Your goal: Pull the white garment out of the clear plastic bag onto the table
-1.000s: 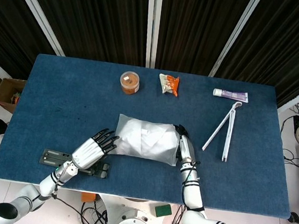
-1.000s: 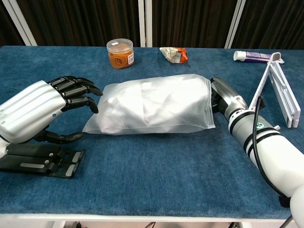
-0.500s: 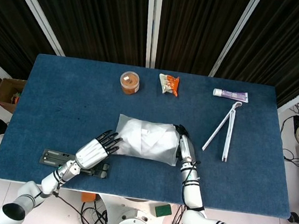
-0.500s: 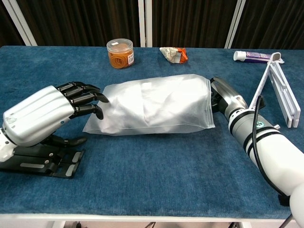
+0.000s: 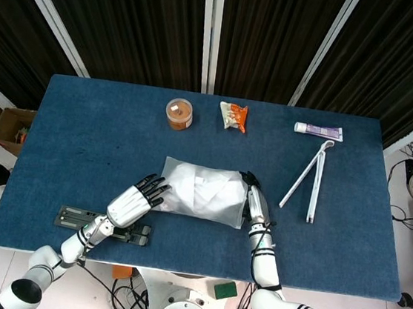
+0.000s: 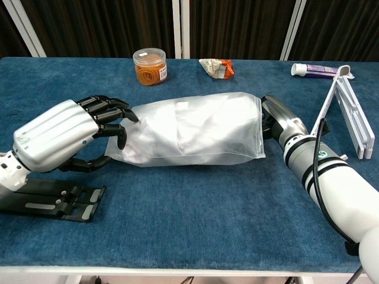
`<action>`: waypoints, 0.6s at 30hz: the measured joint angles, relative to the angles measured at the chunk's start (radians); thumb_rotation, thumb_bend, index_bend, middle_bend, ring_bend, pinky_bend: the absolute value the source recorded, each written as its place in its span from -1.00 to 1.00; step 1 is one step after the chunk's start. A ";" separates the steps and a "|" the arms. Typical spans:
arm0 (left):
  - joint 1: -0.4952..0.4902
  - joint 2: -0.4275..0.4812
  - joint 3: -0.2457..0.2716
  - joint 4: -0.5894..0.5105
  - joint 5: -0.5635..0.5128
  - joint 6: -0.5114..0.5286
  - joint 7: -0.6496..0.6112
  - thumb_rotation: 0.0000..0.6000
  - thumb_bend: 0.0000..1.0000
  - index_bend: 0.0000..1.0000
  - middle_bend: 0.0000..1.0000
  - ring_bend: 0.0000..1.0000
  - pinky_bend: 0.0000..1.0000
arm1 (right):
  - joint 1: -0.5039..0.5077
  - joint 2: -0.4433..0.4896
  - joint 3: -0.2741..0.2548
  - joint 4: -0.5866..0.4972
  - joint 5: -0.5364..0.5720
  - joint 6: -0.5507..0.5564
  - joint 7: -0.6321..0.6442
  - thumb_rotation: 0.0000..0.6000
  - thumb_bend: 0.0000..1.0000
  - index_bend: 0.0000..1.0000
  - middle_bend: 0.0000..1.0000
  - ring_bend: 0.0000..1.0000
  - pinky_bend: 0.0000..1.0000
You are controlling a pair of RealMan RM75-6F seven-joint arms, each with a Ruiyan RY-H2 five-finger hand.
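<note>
The clear plastic bag (image 5: 202,191) (image 6: 192,130) lies mid-table with the white garment (image 6: 183,127) folded inside it. My left hand (image 5: 138,200) (image 6: 65,133) is at the bag's left end. Its fingertips (image 6: 115,115) touch the top of that end and the thumb (image 6: 89,164) reaches low beside the corner, with a gap between them. My right hand (image 5: 253,201) (image 6: 278,121) lies at the bag's right end. Its fingers are hidden by the bag edge, so I cannot tell whether they hold anything.
A black flat tool (image 5: 83,221) (image 6: 47,201) lies under my left forearm near the front edge. At the back stand an orange-filled jar (image 5: 179,113) (image 6: 150,65), a snack packet (image 5: 234,116) and a tube (image 5: 318,130). White tongs (image 5: 309,180) (image 6: 349,112) lie at the right.
My left hand moved right and down to the bag's left end, and its fingers now touch it. The bag's left corner shifted slightly. The right hand stayed put.
</note>
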 measured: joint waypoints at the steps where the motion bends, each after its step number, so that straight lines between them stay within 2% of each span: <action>1: 0.001 0.001 0.000 0.000 -0.002 0.000 -0.003 1.00 -0.04 0.07 -0.50 -0.72 -0.58 | 0.000 0.000 0.000 0.000 0.000 0.000 0.000 1.00 0.37 0.49 -0.61 -1.00 -1.00; 8: 0.012 -0.005 -0.010 -0.013 -0.025 0.018 -0.062 1.00 0.15 0.28 -0.38 -0.70 -0.58 | 0.005 0.003 0.004 -0.003 -0.004 -0.005 0.008 1.00 0.38 0.48 -0.60 -1.00 -1.00; 18: 0.037 0.008 -0.035 -0.014 -0.069 0.036 -0.083 1.00 0.17 0.31 -0.37 -0.70 -0.58 | 0.016 0.042 0.031 -0.064 -0.028 0.007 0.014 1.00 0.50 0.56 -0.56 -1.00 -1.00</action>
